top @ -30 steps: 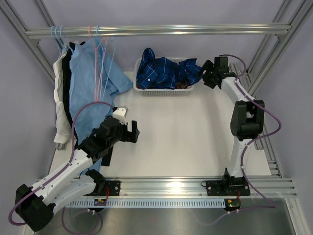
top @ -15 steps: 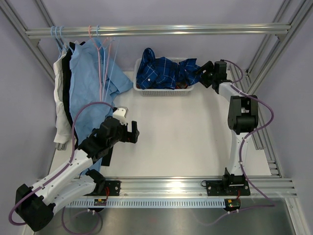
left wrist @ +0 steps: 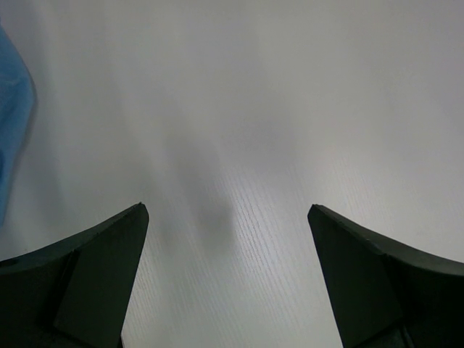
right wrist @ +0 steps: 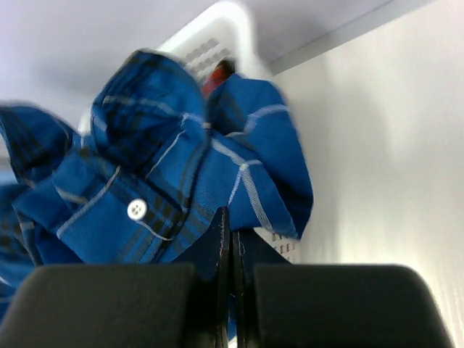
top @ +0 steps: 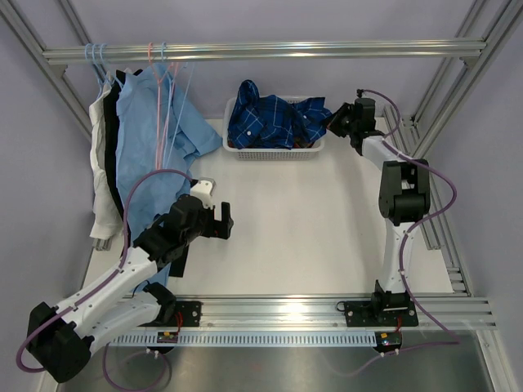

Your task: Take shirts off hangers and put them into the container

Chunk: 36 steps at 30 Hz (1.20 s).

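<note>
A dark blue checked shirt [top: 274,121] is heaped in the white perforated container [top: 274,153] at the back of the table. My right gripper [top: 331,122] is shut at the container's right end, its tips pressed to the shirt's [right wrist: 159,167] hanging fold; whether cloth is pinched I cannot tell. A bit of red cloth [right wrist: 217,72] shows beneath, by the container rim [right wrist: 217,29]. Light blue [top: 151,139], black [top: 121,82] and white [top: 102,188] shirts hang at the left on pink [top: 155,57] and pale blue hangers [top: 96,57]. My left gripper [top: 225,220] is open over bare table [left wrist: 226,208], empty.
A metal rail [top: 327,49] spans the back and carries the hangers. Slanted frame posts [top: 458,90] stand at the right and left. The light blue shirt's edge [left wrist: 11,130] hangs just left of my left gripper. A slotted rail [top: 286,306] runs along the near edge.
My right gripper has moved left toward the container's right end and has gone from open to shut. The light blue shirt has swayed slightly. The left arm has barely moved.
</note>
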Tool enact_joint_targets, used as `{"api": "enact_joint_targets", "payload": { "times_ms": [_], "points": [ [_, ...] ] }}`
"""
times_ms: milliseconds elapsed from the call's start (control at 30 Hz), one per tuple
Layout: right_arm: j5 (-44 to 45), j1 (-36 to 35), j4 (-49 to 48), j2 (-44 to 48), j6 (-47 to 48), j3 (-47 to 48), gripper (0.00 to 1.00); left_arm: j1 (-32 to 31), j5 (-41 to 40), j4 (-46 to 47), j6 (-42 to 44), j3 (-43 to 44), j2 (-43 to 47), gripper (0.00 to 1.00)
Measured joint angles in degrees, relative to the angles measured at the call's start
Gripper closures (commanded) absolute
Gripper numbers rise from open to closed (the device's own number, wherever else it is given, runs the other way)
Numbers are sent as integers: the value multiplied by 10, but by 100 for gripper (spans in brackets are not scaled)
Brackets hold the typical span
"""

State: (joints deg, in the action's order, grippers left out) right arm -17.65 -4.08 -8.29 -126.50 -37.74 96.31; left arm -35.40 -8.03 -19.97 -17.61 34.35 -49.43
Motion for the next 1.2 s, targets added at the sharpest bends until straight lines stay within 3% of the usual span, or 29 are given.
{"api": "enact_joint_targets", "payload": {
  "times_ms": [267,433,600,900,1200],
  "points": [
    [54,-103,148,-4,142,130,100,0,-3,-1,-1,0,-2,1],
    [102,-143,246,-65,165,267,98,0,-8,-2,-2,0,-2,1],
    [142,-138,320,-122,162,289,95,0,-10,-2,-3,0,-1,1],
    [176,-132,384,-169,153,308,59,0,-13,-10,-4,0,0,1],
    [199,-133,401,-89,195,278,39,0,-14,-15,-13,6,8,1]
  ]
}}
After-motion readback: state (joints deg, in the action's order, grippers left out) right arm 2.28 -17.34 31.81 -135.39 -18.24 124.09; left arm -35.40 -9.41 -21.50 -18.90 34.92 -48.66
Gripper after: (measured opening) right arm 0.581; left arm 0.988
